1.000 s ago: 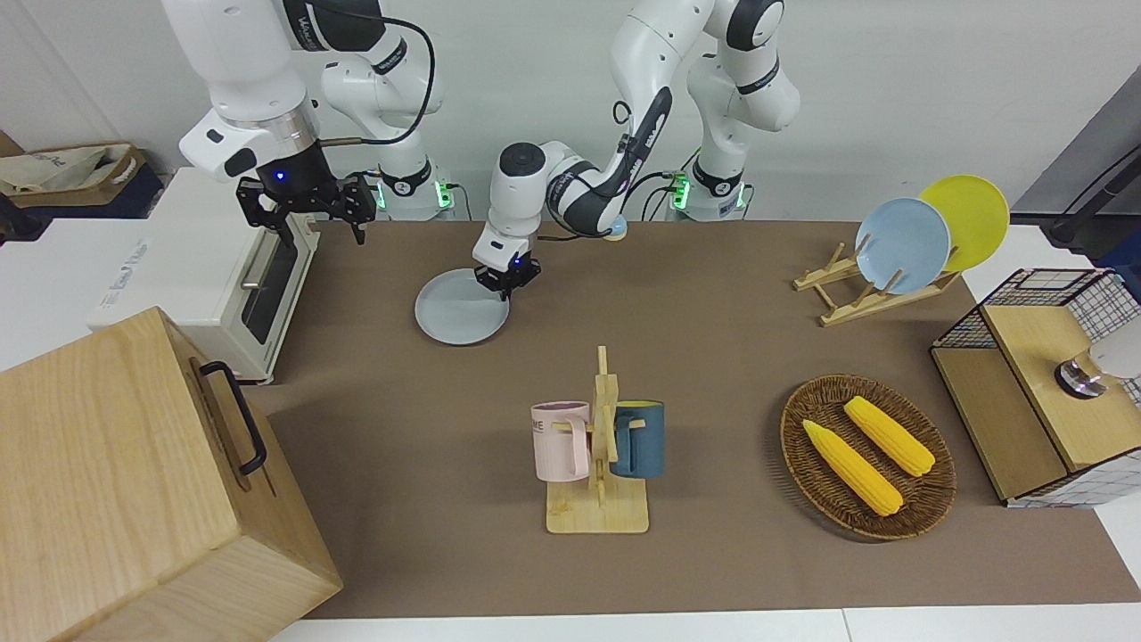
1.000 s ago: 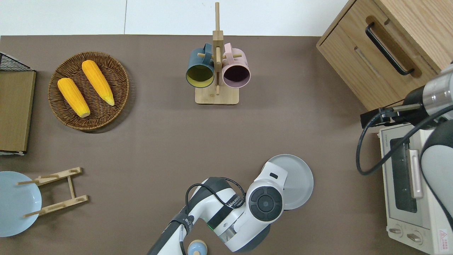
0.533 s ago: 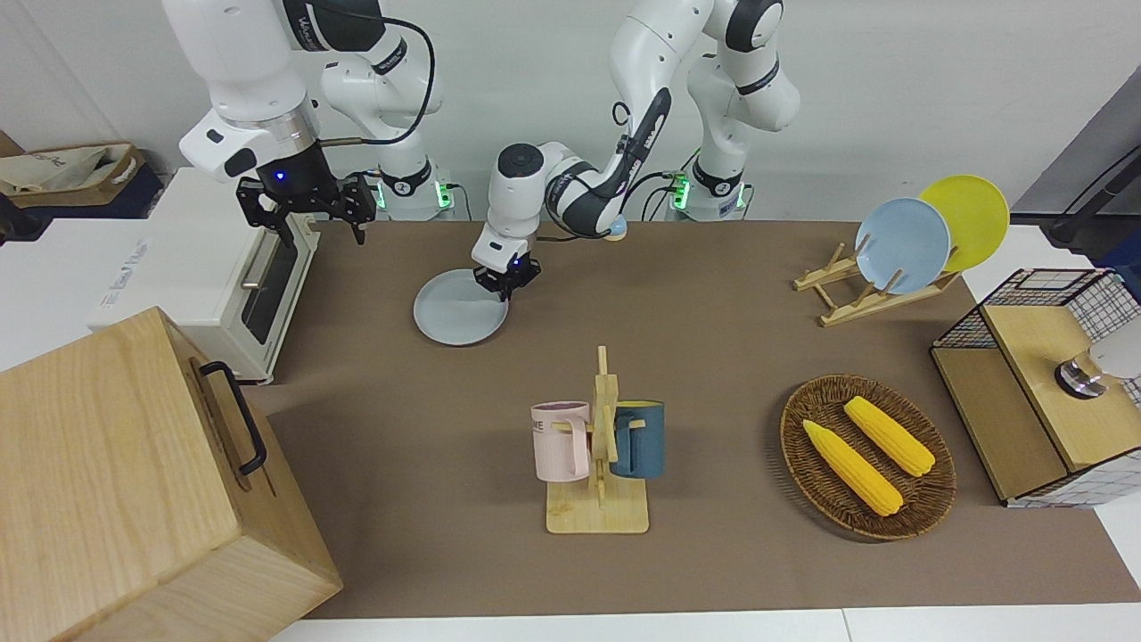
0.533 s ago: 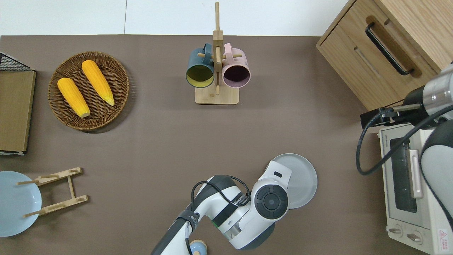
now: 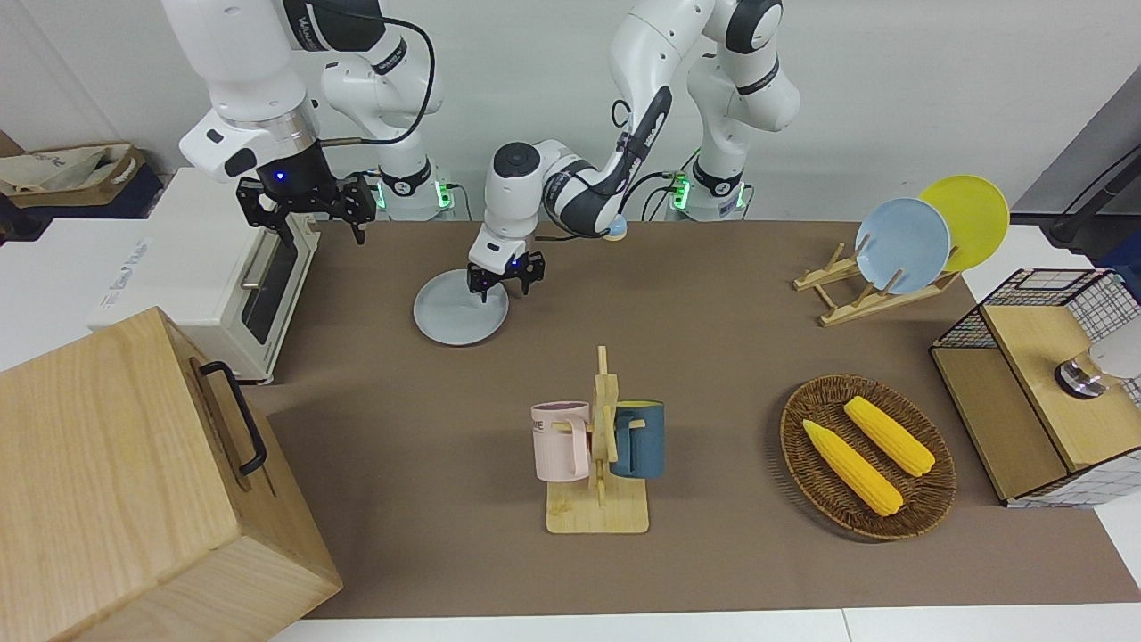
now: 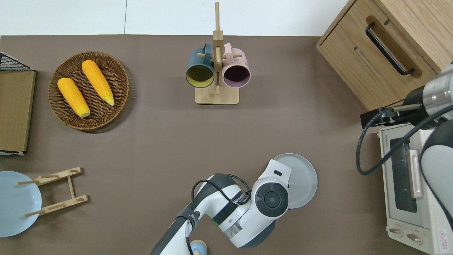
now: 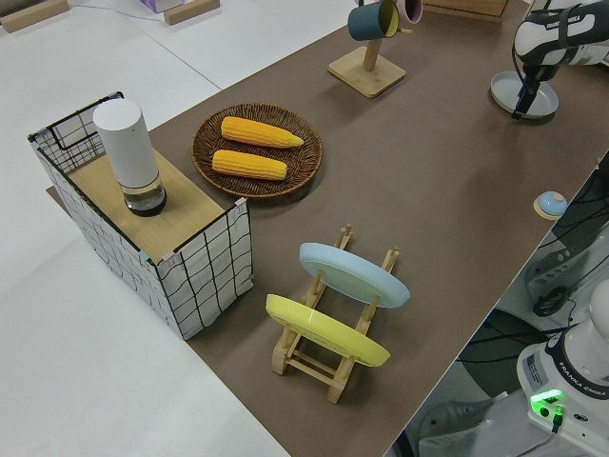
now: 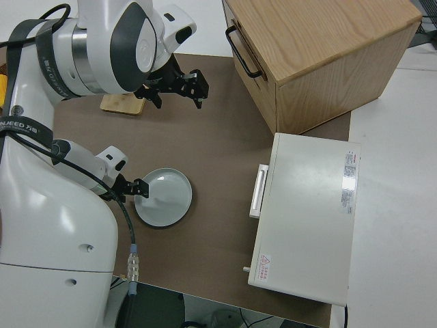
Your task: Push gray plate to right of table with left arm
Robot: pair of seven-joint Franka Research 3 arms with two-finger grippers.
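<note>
Brown table (image 5: 713, 294) under your arms: the gray plate (image 5: 450, 319) lies flat and bare toward the right arm's end, near the toaster oven (image 5: 227, 272). Your left gripper (image 5: 505, 283) is right at the plate's rim, fingers spread apart. Right arm's parked, its gripper (image 5: 307, 207) spread wide too. Basket (image 5: 807, 446) holds two corn cobs (image 5: 851, 468); the rack (image 5: 869, 294) carries a blue plate (image 5: 902, 245) and a yellow plate (image 5: 976, 214).
</note>
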